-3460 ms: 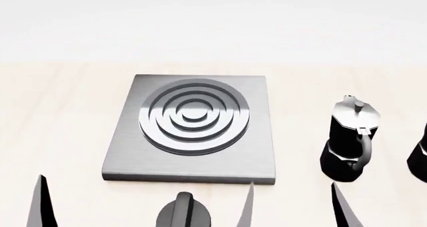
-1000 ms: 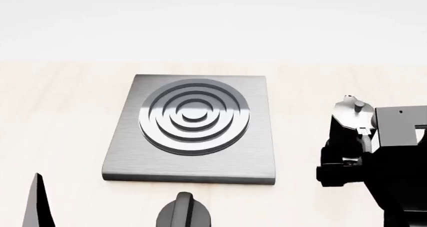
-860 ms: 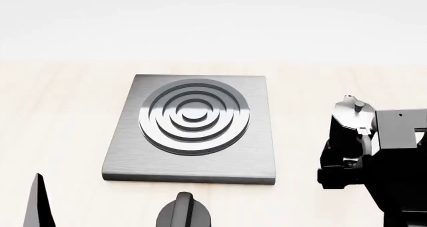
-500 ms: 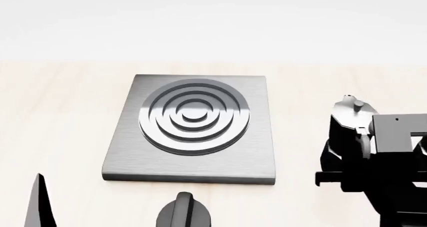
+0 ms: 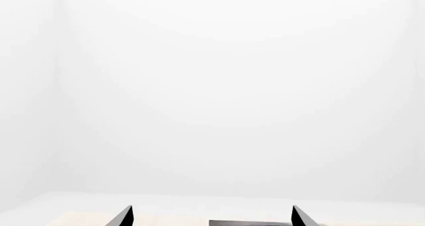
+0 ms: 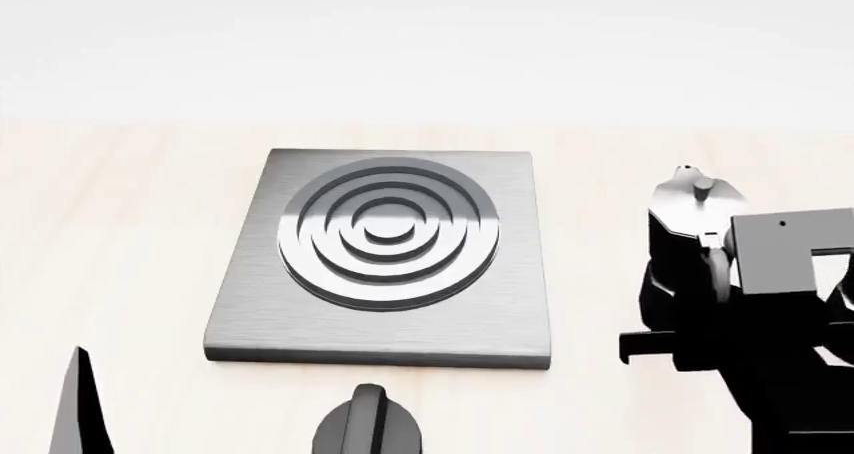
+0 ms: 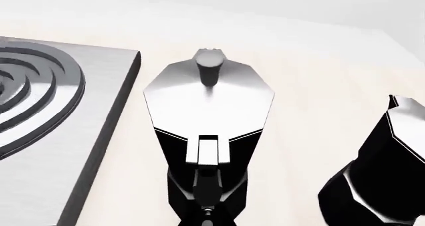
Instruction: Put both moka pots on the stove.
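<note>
The stove, a dark-grey slab with a ring burner, lies mid-table. To its right is one moka pot with a silver lid. My right gripper is shut on the pot's black handle. In the right wrist view the jaws meet around that handle, with the stove beside the pot. The other moka pot stands farther from the stove, apart from the held one. My left gripper is open and empty, low at the near left, with one fingertip showing in the head view.
A squat black round knob sits at the table's near edge, just in front of the stove. Pale wood tabletop stretches to the left of the stove and behind it. My right arm's body hides the table at the right edge.
My right gripper came in from the near edge and closed on the nearer moka pot's handle. The pot now sits higher and slightly further left in the head view. The left arm has barely moved.
</note>
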Controlling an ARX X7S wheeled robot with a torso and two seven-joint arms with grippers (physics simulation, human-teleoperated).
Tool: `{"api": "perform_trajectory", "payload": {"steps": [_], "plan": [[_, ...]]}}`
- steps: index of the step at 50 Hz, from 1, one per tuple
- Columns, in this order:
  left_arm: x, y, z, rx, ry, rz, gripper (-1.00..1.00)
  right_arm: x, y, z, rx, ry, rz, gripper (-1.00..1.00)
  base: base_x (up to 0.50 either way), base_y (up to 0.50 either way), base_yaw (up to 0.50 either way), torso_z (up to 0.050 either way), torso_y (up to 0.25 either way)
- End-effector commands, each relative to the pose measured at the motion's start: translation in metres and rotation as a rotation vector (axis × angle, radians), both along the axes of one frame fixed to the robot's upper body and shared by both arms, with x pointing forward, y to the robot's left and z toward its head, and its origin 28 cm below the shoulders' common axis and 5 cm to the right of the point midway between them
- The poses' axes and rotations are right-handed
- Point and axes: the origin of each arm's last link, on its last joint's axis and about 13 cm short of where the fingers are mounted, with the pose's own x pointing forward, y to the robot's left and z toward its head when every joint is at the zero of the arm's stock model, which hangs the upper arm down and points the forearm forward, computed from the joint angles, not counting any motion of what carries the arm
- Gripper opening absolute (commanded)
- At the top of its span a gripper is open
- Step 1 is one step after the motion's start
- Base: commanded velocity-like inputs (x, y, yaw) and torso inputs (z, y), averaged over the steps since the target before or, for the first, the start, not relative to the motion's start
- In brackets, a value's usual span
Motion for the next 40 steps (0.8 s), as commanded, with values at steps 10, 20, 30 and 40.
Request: {"api": "perform_trajectory", "payload": {"steps": [10,20,30,40], "plan": [[0.0,0.0,0.0,0.002,0.002,0.0,1.0,-0.016,0.025,0.059,-0.069,-0.203,0.093,-1.0,0.0,0.0,0.0,0.0,0.001],[-0.001,0.0,0.002,0.006,0.005,-0.004,1.0,-0.01,0.041,0.076,-0.055,-0.259,0.156,-1.0,0.0,0.0,0.0,0.0,0.001],[-0.001,0.0,0.002,0.003,0.004,-0.002,1.0,0.009,0.061,0.082,-0.032,-0.288,0.223,-1.0,0.0,0.0,0.0,0.0,0.001],[-0.001,0.001,0.003,0.003,0.002,0.002,1.0,0.031,0.084,0.074,-0.021,-0.286,0.29,-1.0,0.0,0.0,0.0,0.0,0.001]]}}
